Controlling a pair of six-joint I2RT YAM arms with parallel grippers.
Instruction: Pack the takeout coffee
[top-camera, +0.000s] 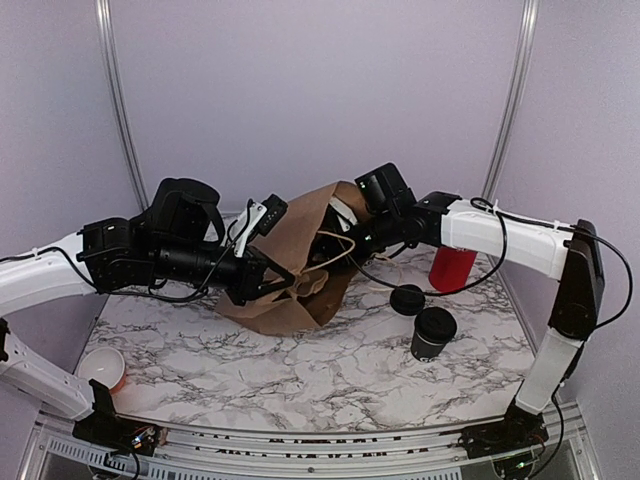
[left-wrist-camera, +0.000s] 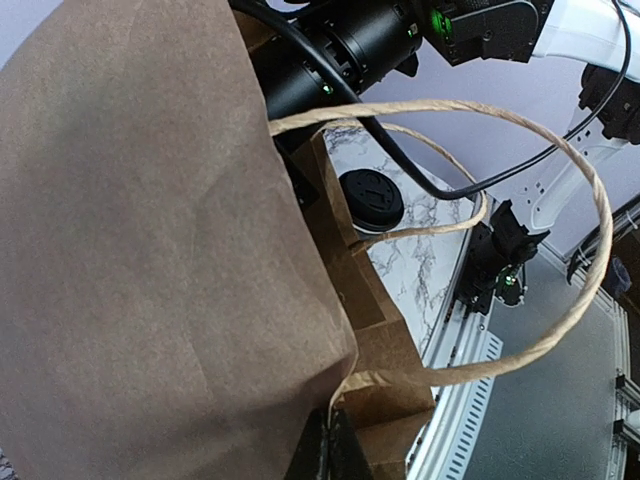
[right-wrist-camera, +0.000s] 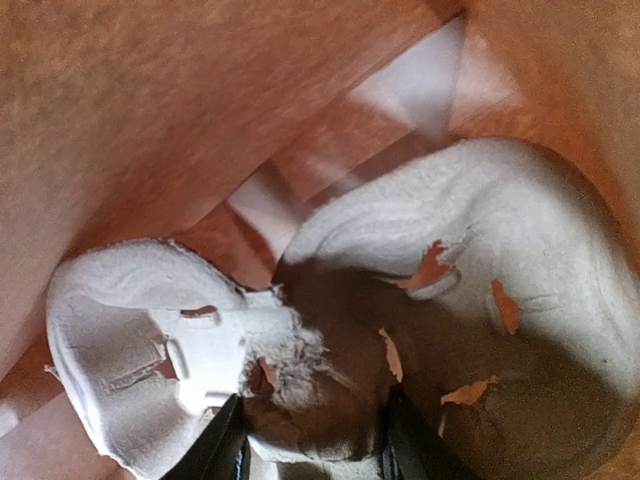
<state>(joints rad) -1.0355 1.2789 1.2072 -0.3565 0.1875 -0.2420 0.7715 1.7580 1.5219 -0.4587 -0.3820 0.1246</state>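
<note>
One arm holds the bag, the other reaches inside, and the coffee waits on the table.

The left gripper (left-wrist-camera: 330, 445) is pinched tight on the edge of the brown paper bag (top-camera: 315, 215), probably to keep its mouth open and tipped to the right. The right gripper (right-wrist-camera: 315, 400) is deep inside the bag. Its fingers (right-wrist-camera: 225, 450) stand on both sides of a hump of the white paper-pulp cup tray (right-wrist-camera: 520, 230), but I cannot tell if they squeeze it. The small black paper cup with a round black lid (top-camera: 433, 332) stands on the marble table (top-camera: 300, 375), near and right of the bag, not packed yet. A loose flat black lid (top-camera: 407, 299) lies just beside it, and a red cup (top-camera: 452, 268) stands farther back.
</note>
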